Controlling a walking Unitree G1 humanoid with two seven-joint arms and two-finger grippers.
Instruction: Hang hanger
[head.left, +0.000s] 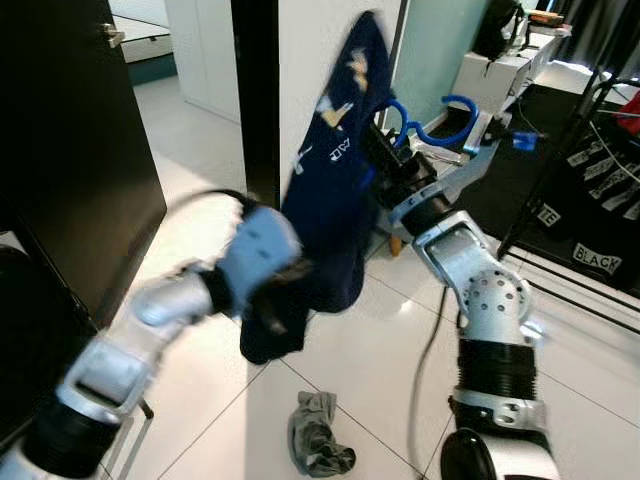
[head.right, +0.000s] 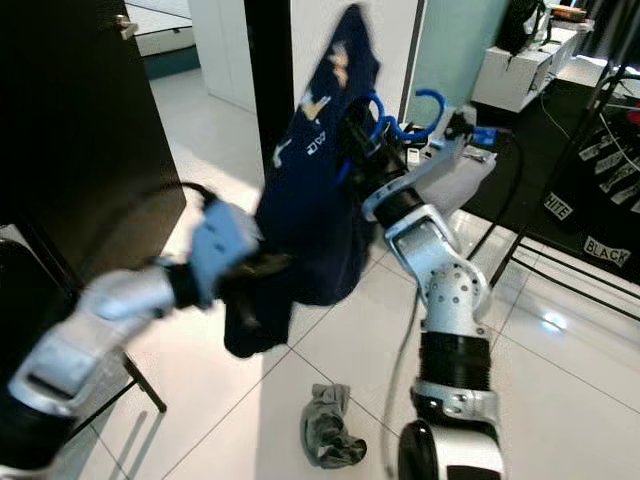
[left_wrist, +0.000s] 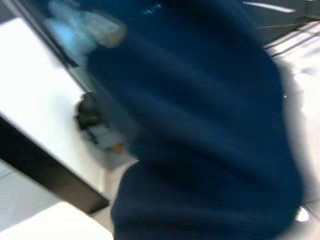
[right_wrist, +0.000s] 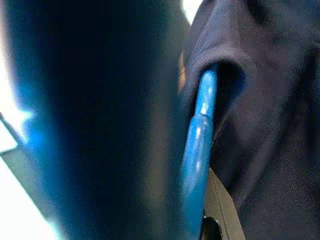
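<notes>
A navy garment (head.left: 335, 190) with white print hangs on a blue plastic hanger (head.left: 445, 128), held up in front of a white pillar. My right gripper (head.left: 388, 165) is raised and shut on the hanger just below its hook, where the cloth hides most of the frame. In the right wrist view the blue hanger bar (right_wrist: 200, 135) runs into the garment's neck opening (right_wrist: 260, 100). My left gripper (head.left: 285, 290), blurred by motion, is at the garment's lower hem, and dark cloth (left_wrist: 200, 125) covers what the left wrist view shows.
A grey crumpled cloth (head.left: 318, 435) lies on the white tiled floor between my arms. A black door (head.left: 70, 150) stands at the left. A black clothes rack (head.left: 560, 150) with hanging items is at the right, with white boxes (head.left: 500, 65) behind.
</notes>
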